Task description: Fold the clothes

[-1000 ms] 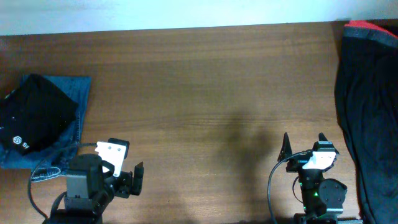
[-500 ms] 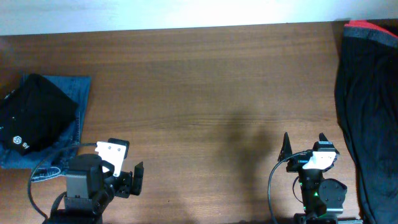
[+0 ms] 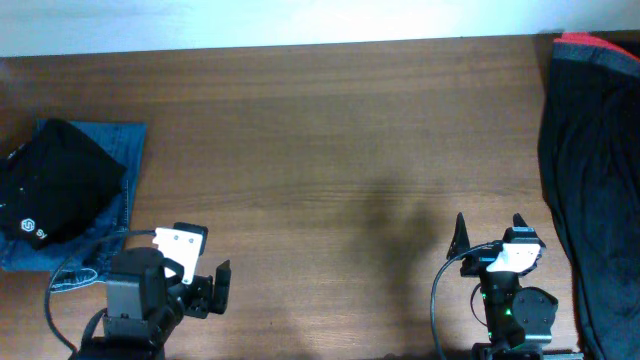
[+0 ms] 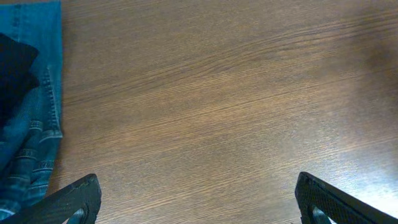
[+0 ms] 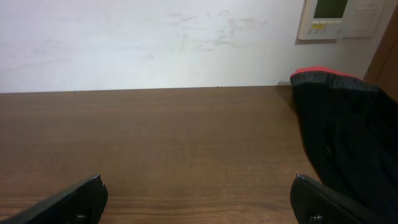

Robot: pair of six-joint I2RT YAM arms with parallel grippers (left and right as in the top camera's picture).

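1. My left claw (image 4: 198, 200) is spread wide with nothing between its fingers. It hangs over bare wood near the front-left corner of the table (image 3: 320, 130).
2. My right claw (image 5: 199, 194) is spread just as wide and is also empty. It sits near the table's front edge, toward its right end.
3. The folded blue jeans (image 3: 128, 150) lie flat at the table's left edge. A crumpled black garment (image 3: 60, 180) sits on top of them and covers most of the denim.
4. That black garment carries a small white logo print (image 3: 30, 228) on the side nearer the table's front. It is a hexagon-like mark with a couple of characters beside it, too small for me to read.
5. A long dark garment (image 3: 590, 190) is draped along the table's right edge, running from the back toward the front. My right claw is near it but not touching.
6. A red band (image 3: 592, 42) edges that garment at the table's back-right corner.
7. On the wall behind the table's back-right corner hangs a pale wall panel (image 5: 339, 18). It has a greenish display and a small yellow label, and its lettering is too blurred to read.
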